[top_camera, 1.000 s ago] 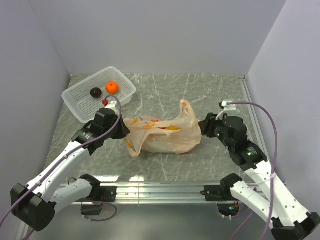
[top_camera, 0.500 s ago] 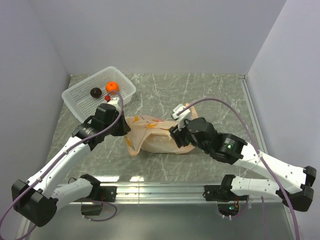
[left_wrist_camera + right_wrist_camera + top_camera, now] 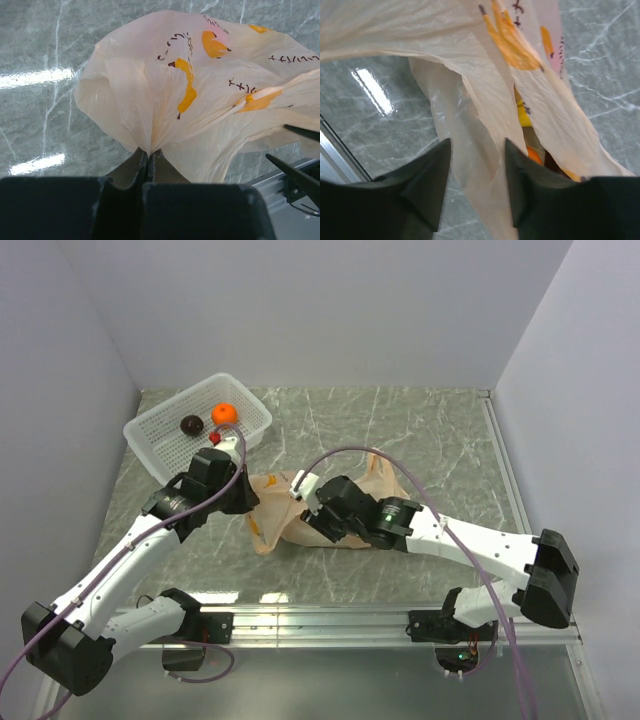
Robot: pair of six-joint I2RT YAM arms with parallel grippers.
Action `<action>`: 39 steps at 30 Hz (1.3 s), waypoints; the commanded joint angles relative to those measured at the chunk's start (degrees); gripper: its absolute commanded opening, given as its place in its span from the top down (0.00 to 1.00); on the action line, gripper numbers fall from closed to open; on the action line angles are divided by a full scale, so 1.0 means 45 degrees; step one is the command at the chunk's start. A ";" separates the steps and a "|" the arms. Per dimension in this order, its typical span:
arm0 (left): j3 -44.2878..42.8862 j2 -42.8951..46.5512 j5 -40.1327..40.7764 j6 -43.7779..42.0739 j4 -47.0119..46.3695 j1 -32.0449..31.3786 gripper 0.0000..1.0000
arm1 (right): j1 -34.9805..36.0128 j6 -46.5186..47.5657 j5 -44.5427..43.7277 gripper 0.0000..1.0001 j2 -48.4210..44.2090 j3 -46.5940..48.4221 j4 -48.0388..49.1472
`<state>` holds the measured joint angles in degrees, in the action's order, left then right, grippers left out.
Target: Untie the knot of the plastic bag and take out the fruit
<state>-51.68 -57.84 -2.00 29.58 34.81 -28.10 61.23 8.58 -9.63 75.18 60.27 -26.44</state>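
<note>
Top external has a white mesh basket (image 3: 148,456) at the back left of the bench (image 3: 430,430). A dark brown round fruit (image 3: 191,424) and an orange tangerine (image 3: 223,414) lie a little apart inside it.

Just in front of the basket, the left arm (image 3: 150,540) reaches to the left end of the plastic bag (image 3: 275,508). From the left wrist you can see the left jaws pressed fully together on a gathered pinch of the thin peach film. The film fans out from them in creases, with orange prints across it.

The bag itself lies slumped on its side in the middle of the bench, with 1 handle loop (image 3: 375,462) standing up at its right end.

The right arm (image 3: 470,540) stretches in from the right, across the near side of the bag, so that its wrist sits over the bag's near left part. From the right wrist, the right jaws stand partly apart, with a loose fold of the bag's edge running between them, not clamped. Past that fold the bag gapes, and the fruit (image 3: 522,112) shows inside it as yellow and orange shapes.
</note>
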 commanded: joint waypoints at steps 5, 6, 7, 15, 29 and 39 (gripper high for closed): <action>-0.0371 0.0218 0.0346 -0.0129 -0.0352 0.0033 0.99 | -0.0033 -0.0440 0.0323 0.76 0.0559 -0.1048 0.1401; -0.0313 0.0237 0.0405 -0.0051 -0.0410 0.0052 0.99 | -0.0033 -0.0538 0.0458 0.89 0.0598 -0.1301 0.1383; -0.0216 0.0256 0.0386 -0.0012 -0.0546 0.0033 0.99 | 0.0122 -0.0636 0.0576 0.94 0.0541 -0.1420 0.1344; 0.0117 0.0256 0.1108 0.0261 -0.1152 0.0033 0.80 | 0.1334 -0.2274 0.3466 1.00 -0.0376 -0.3389 0.2200; -0.0566 0.2267 0.0291 -0.0987 -0.1327 0.0033 0.14 | 0.0887 -0.2024 0.1341 0.43 -0.3639 -0.0740 0.0272; -0.0860 0.2055 -0.2172 -0.2394 -0.2323 -0.0435 0.12 | -0.1810 0.0318 0.1787 0.30 -0.1397 0.1448 -0.0492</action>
<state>-54.92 -47.24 -6.37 21.78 27.62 -28.77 53.84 5.17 -2.11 64.79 64.18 -25.23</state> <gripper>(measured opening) 0.876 0.691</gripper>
